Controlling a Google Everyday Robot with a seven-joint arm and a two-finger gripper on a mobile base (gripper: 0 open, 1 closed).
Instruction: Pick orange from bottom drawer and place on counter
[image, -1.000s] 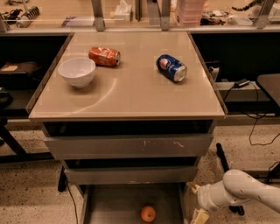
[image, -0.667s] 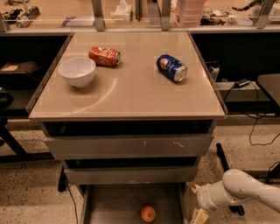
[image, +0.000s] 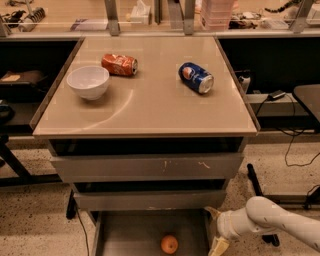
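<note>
Since the bottom drawer (image: 125, 235) stands pulled open under the bench, I judge the opening step done and everything else ahead. The orange (image: 169, 244) lies on the drawer floor, right of its middle, untouched. My gripper (image: 219, 246) hangs low by the bench's front right corner, just outside the drawer's right wall and apart from the fruit. It is open. Reaching in, gripping, lifting and setting the fruit on the counter (image: 150, 107) are all left to do.

Counting left to right on the counter, I see one white bowl (image: 88, 81) near the left edge, one crushed red can (image: 119, 64) just behind it, and one blue can (image: 196, 77) toward the right edge. Below are three drawers, the two upper drawers (image: 150, 167) pushed in. I count one orange and one gripper.
</note>
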